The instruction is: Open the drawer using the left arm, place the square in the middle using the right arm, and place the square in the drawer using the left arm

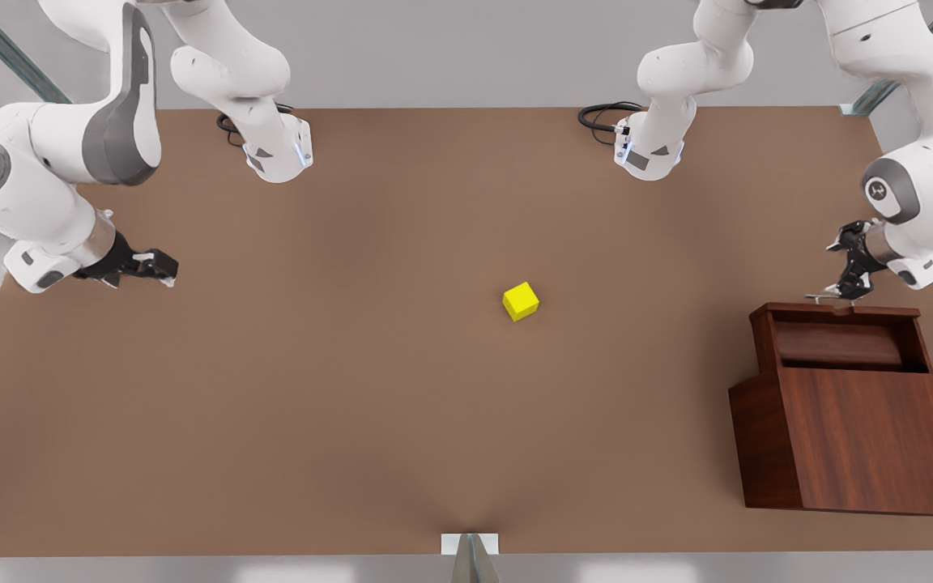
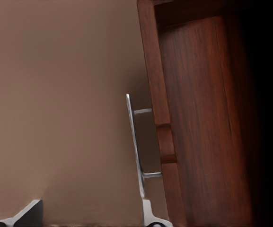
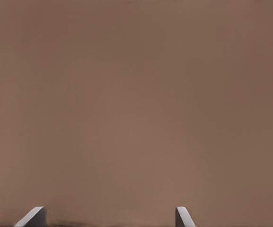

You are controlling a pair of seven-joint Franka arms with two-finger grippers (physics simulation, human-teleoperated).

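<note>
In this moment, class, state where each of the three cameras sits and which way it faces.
Front view: high above the table, looking down on the square, the drawer and both arms.
Left wrist view: on the left gripper, open, facing the drawer's handle; fingertips show.
Right wrist view: on the right gripper, open, facing bare tabletop; fingertips show.
Shared: front and left wrist views both show the drawer.

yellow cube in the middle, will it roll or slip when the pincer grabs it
The yellow cube rests flat on the table, so it probably won't roll. Its plain, smooth-looking faces might slip under a light pinch. It looks rigid and small, likely light.
</note>
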